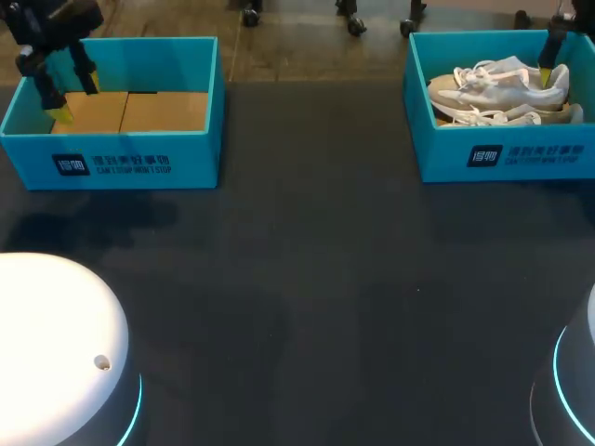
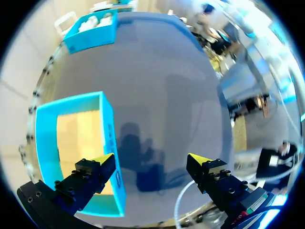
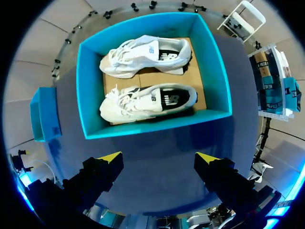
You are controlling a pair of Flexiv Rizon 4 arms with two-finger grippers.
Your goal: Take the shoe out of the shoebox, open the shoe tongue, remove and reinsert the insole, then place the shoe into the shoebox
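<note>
Two white shoes point(image 1: 497, 88) lie side by side in the blue shoebox point(image 1: 507, 158) at the table's far right. My right gripper point(image 1: 550, 72) hangs open over that box's right part with nothing between its fingers. In the right wrist view the gripper point(image 3: 158, 157) is above the box's near wall point(image 3: 157, 125), with one shoe point(image 3: 147, 101) close ahead and the other shoe point(image 3: 147, 53) beyond it. My left gripper point(image 1: 76, 99) stands open and empty over the left end of a second blue box point(image 1: 139, 163), empty down to its cardboard floor point(image 2: 78, 138). One finger point(image 2: 90, 174) is over this box's inside.
The dark table point(image 1: 307, 279) stretches between the two boxes. The white arm bases point(image 1: 56, 344) sit at the front corners. From the left wrist the shoebox point(image 2: 90, 31) with the shoes shows far across the table.
</note>
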